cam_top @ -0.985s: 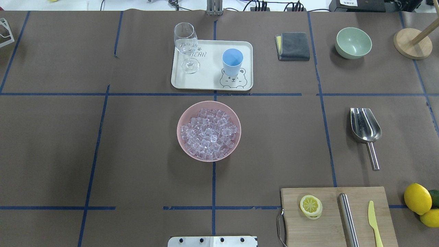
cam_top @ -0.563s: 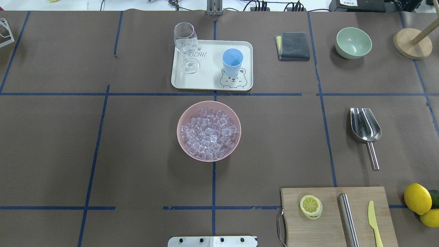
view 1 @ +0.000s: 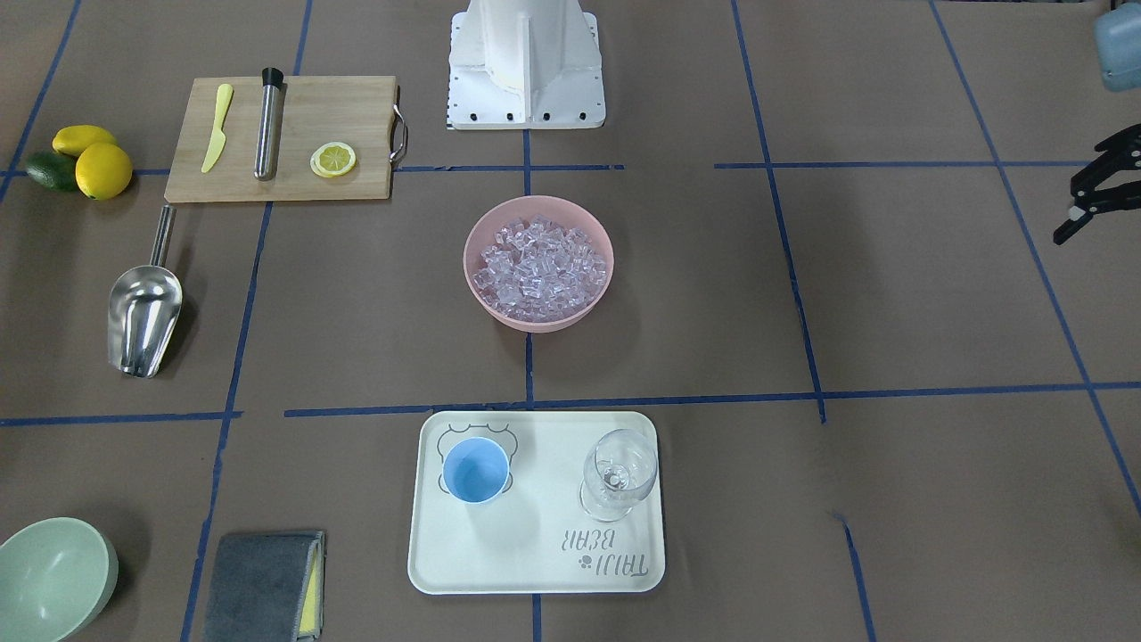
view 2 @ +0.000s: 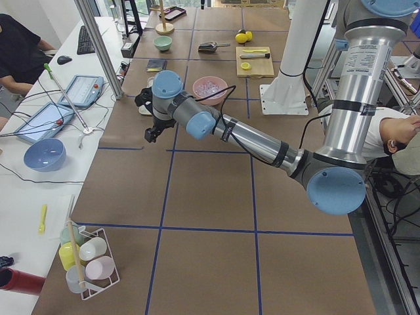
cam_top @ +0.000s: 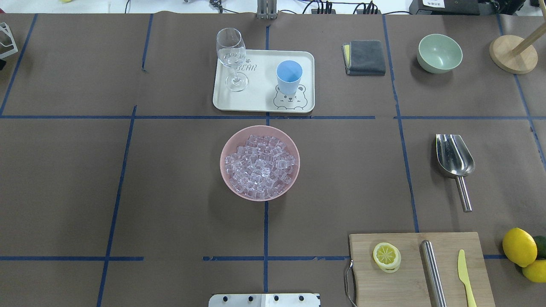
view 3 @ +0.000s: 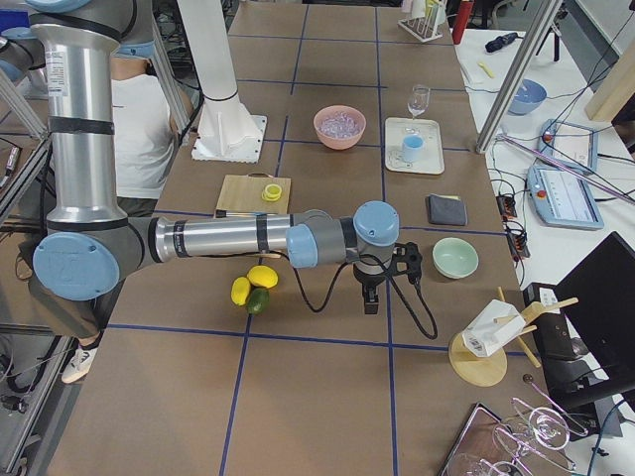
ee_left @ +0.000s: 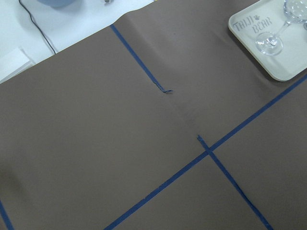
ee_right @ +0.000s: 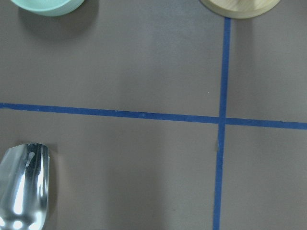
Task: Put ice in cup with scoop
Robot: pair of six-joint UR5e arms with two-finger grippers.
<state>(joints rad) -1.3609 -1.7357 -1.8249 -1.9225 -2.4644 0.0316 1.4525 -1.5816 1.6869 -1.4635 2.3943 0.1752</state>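
Note:
The ice (cam_top: pixel 260 164) fills a pink bowl (cam_top: pixel 298 162) at the table's middle, also in the front view (view 1: pixel 538 267). The light-blue cup (cam_top: pixel 288 76) stands upright on a white tray (cam_top: pixel 260 100), seen in the front view too (view 1: pixel 476 470). The silver scoop (cam_top: pixel 454 160) lies flat on the right, handle towards the robot; its trough shows in the right wrist view (ee_right: pixel 24 187). My left gripper (view 1: pixel 1083 209) hangs open and empty over the table's left part. My right gripper (view 3: pixel 371 297) hovers near the scoop; it is open.
A wine glass (cam_top: pixel 232 55) shares the tray with the cup. A grey cloth (cam_top: pixel 364 57), a pale green bowl (cam_top: pixel 439 53) and a wooden stand (cam_top: pixel 513 53) sit at the back right. A cutting board (cam_top: pixel 409 277) and lemons (cam_top: pixel 519 246) lie front right.

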